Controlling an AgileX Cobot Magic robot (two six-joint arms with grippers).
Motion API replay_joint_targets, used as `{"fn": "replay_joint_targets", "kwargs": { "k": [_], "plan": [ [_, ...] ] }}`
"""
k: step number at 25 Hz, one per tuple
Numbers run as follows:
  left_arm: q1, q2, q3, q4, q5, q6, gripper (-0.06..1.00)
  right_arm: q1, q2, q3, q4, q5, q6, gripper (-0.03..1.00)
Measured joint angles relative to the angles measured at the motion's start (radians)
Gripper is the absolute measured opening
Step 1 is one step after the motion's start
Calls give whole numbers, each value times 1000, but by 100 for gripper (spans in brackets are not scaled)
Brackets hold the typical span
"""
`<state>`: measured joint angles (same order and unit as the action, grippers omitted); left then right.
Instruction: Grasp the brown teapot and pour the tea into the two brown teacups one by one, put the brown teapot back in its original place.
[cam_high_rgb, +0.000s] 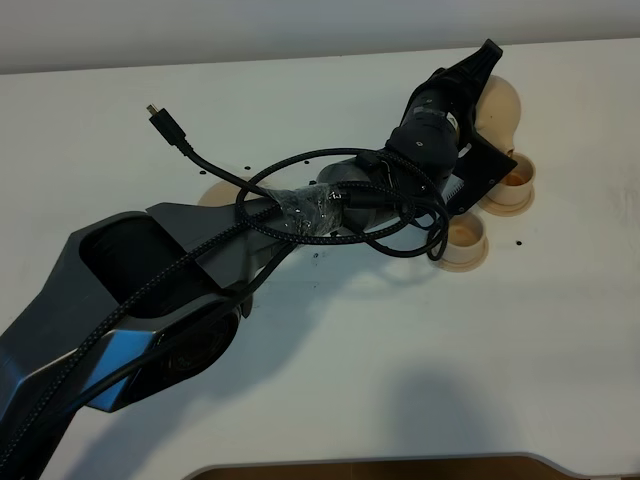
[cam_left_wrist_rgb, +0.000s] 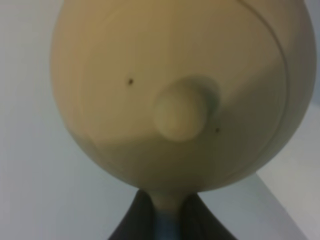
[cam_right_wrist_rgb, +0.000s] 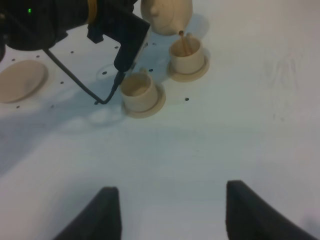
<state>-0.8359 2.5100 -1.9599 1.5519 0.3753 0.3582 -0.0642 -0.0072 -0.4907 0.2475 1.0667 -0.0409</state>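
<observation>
Tan clay teapot (cam_high_rgb: 500, 105): 1. Tan teacups: 2, namely upper cup (cam_high_rgb: 515, 178) and lower cup (cam_high_rgb: 463, 237). Cup saucers (cam_right_wrist_rgb: 159, 105): 2. Larger flat saucer (cam_right_wrist_rgb: 20, 80): 1.

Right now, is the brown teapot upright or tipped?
Tipped. In the right wrist view the brown teapot leans spout-down over one teacup, a thin brown stream running into it.

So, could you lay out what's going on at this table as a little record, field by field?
left gripper: shut on the teapot's handle
brown teapot: held up, tipped over the far teacup
far teacup: on its saucer, thin stream of tea entering it
near teacup: on its saucer, looks empty
large saucer: bare, nothing standing on it
right gripper: open, holding nothing, above the table
</observation>
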Motion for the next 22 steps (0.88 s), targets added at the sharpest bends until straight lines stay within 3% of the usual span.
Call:
{"fn": "replay_joint_targets", "kwargs": {
  "k": [22],
  "plan": [
    [6,0,0,19,12,0,14,0,0,0,0,0,0,48]
  ]
}}
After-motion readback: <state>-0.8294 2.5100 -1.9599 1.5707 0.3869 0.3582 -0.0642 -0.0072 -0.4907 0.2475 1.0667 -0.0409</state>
